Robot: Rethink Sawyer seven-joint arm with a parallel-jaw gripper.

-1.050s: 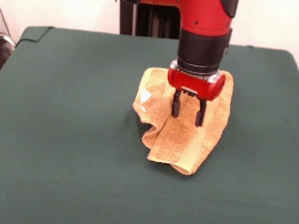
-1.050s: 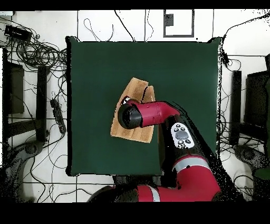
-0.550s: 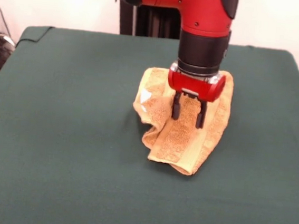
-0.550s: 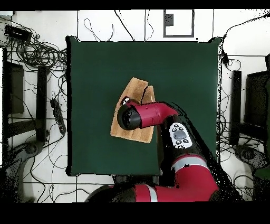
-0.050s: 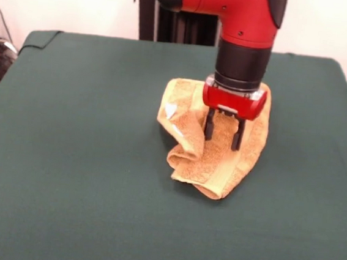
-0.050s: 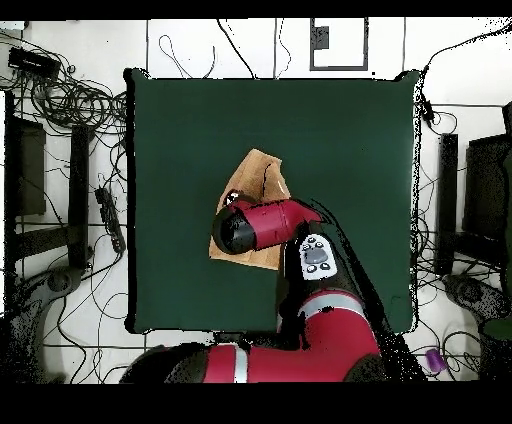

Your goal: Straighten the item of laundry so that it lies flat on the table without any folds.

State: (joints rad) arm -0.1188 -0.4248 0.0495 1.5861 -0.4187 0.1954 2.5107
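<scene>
A dark green cloth covers the broad rectangular tabletop (image 5: 66,156), with white walls behind it and cables (image 6: 70,100) strewn on the floor around it. Near the tabletop's middle lies the orange-tan terry towel (image 5: 190,150), rumpled and folded over itself, a small white label (image 5: 170,110) at its edge. The red arm (image 5: 245,26) hides part of the towel; its hand (image 5: 222,130) stands over the towel, black fingers (image 5: 209,124) spread apart, gripping nothing.

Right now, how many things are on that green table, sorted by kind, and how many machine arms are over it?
Towels: 1, a crumpled tan towel with a white label.
Tables: 1, the green table.
Robot arms: 1, red, its pincer open over the towel.
Total: 3.
</scene>
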